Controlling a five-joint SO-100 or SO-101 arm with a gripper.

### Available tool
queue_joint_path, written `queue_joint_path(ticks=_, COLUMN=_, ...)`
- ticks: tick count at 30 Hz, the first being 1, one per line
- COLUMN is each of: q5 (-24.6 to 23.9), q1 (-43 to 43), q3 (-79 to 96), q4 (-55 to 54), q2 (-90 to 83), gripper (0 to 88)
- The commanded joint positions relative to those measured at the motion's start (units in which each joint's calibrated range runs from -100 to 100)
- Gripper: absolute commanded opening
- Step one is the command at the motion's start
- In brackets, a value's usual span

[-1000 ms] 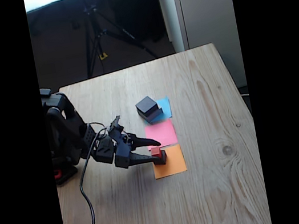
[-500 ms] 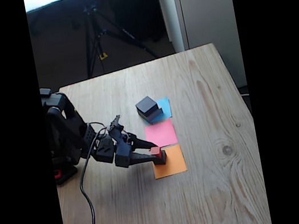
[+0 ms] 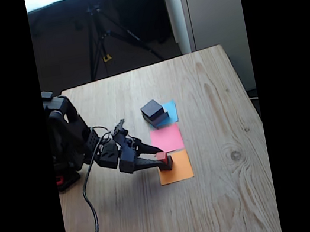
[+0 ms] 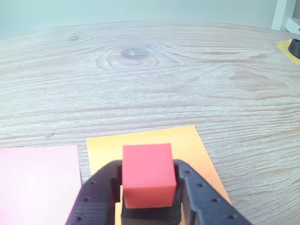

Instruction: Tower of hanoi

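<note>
Now my hand (image 3: 162,158) has closed in: a second ago its two fingers stood visibly apart around the red cube (image 3: 161,156), and in the fixed view they have since drawn together onto it. In the wrist view the hand (image 4: 148,187) sits at the bottom centre, with a black finger pressed against each side of the red cube (image 4: 147,174), so I read it as clenched on the cube.

The cube has not left its place. It sits on top of a small dark block (image 3: 167,163), which rests on the orange paper square (image 3: 177,172) just below the middle of the fixed view. In the wrist view a sliver of that dark block (image 4: 150,215) shows under the cube, with the orange paper square (image 4: 197,145) spreading out behind it.

The pink paper square (image 3: 168,138) next up the frame is bare. Above it, a stack of two dark blocks (image 3: 154,113) stands on the blue paper square (image 3: 171,111), well apart from my hand.

To me that means the grasp is made and the lift has not begun. The next move, I judge, is to raise the cube straight up so the dark block beneath is not dragged along, then carry it to another square.
</note>
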Motion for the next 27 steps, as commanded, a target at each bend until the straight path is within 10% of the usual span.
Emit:
queue_joint_path(ticks=1, q5=1.04, q1=-1.68, q3=-1.44, q4=8.71, q2=-11.59, gripper=0.4)
queue_joint_path(ticks=19, q5=1.04, q1=-6.95, q3=-47.71, q4=118.06, q2=-49.97, gripper=0.4)
queue_joint_path(ticks=27, q5=1.04, q1=-11.13, q3=-77.35, q4=145.18, q2=-48.16, gripper=0.4)
